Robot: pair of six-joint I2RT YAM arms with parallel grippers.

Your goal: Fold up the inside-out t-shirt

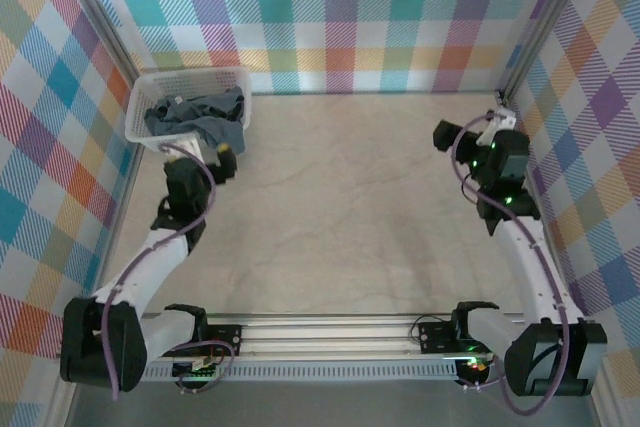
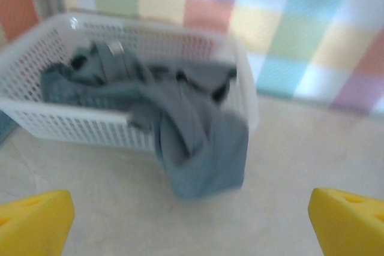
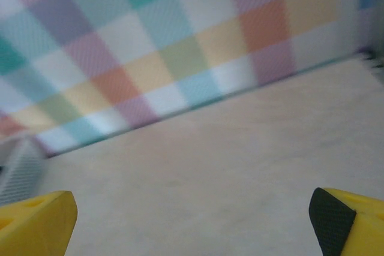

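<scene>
The t-shirt [image 1: 200,115] is soft, light cloth. It will likely sag and slide rather than hold any shape. It is not fragile, but a pinch on one layer could drag the rest along in a tangle, and the cloth may catch on the lattice of the basket [image 1: 150,82]. The best place to take hold is probably the flap that spills over the basket's near wall, since it hangs free of the lattice. Whether that flap is a hem or a sleeve cannot be told through the blur.

The t-shirt is a dark slate blue-grey, plain, heavily wrinkled and bunched in a heap. It lies in the white basket at the far left corner of the worktop [image 1: 350,197], with one fold draped over the near wall down toward the worktop.

The left gripper [image 1: 224,150] hovers just on the near side of the basket, its jaws wide apart and holding nothing. The right gripper [image 1: 447,134] is well apart at the far right over bare worktop, its jaws also wide apart and empty.
</scene>
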